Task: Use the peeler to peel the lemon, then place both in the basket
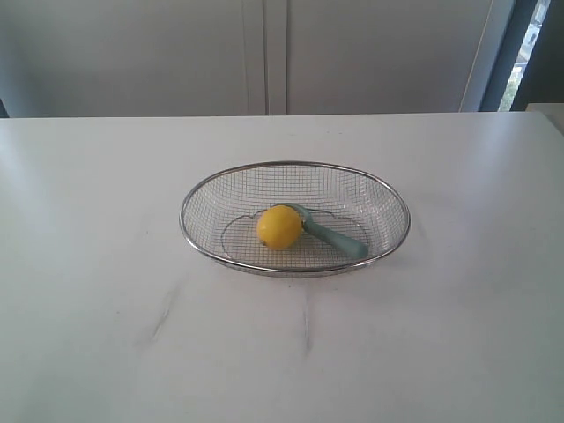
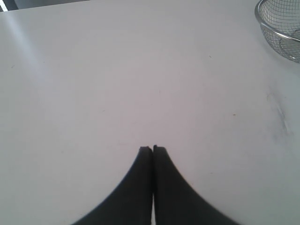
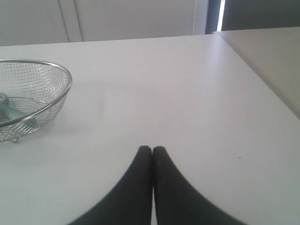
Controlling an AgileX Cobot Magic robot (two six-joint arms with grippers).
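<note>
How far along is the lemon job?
Done: lemon and peeler both lie in the basket. In hand: nothing; left gripper and right gripper are shut and empty over the table. Left: unclear. The lemon's visible side looks whole and yellow, with no peel strips in view, so peeling may not be done.

Plain indoor room: white table, pale panelled wall.

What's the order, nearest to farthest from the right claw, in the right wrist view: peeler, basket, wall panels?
1. basket: on the table, rim end toward the right claw.
2. peeler: inside the basket, behind its mesh wall.
3. wall panels: beyond the table's far edge.
</note>
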